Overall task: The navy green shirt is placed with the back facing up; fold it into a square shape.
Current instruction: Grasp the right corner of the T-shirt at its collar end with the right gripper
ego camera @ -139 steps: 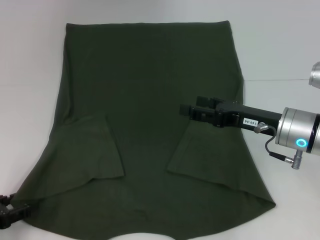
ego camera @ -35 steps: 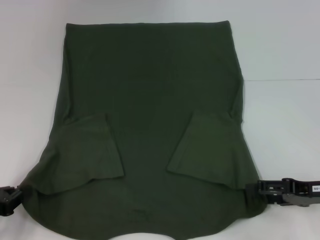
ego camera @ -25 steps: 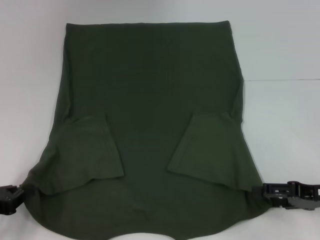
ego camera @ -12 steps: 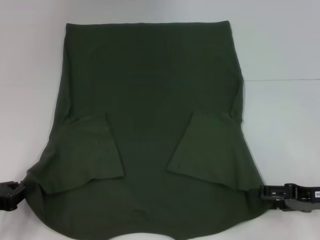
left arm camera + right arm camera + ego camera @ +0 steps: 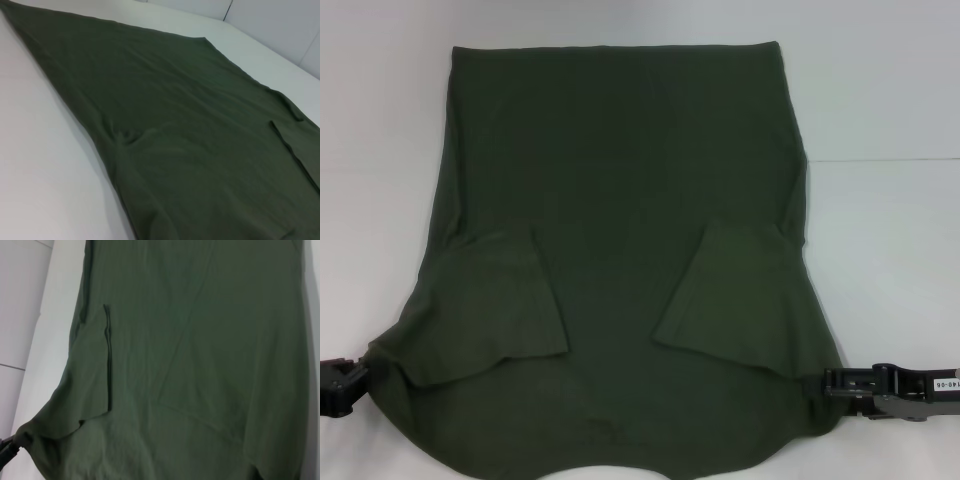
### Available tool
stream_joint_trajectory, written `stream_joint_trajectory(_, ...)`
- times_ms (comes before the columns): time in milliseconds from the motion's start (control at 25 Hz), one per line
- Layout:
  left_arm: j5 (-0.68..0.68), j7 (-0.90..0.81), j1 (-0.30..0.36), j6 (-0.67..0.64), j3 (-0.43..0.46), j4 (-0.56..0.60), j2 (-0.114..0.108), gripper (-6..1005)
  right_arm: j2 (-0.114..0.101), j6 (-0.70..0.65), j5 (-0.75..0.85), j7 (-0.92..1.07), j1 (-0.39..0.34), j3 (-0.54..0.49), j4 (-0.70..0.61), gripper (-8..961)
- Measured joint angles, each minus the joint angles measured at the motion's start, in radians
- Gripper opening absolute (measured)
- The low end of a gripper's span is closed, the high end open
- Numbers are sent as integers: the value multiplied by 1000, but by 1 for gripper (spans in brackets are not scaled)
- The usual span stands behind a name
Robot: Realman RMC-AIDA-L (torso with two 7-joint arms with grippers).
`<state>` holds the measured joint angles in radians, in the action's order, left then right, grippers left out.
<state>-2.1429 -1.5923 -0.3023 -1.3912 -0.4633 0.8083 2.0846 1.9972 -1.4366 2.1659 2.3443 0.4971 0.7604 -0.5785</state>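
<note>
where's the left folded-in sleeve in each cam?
Head view: folded-in left sleeve, lower left on the navy green shirt.
Left wrist view: a sleeve hem shows; which sleeve, cannot tell.
Right wrist view: left sleeve, beside the left gripper.
Shared landmark: the sleeve's straight hem.

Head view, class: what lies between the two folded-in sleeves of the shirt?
Only the plain back of the navy green shirt; between the left sleeve and right sleeve, nothing else rests. The head view shows this.
</note>
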Motion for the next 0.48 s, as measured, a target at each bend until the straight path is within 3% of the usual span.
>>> stream_joint_trajectory(280, 0, 0, 0, 0, 0, 0, 1, 28, 0, 0, 0, 0, -8, 0, -1, 895)
stream_joint_trajectory(480, 0, 0, 0, -2, 0, 0, 3, 28, -4, 5, 1, 0, -10, 1, 2, 759)
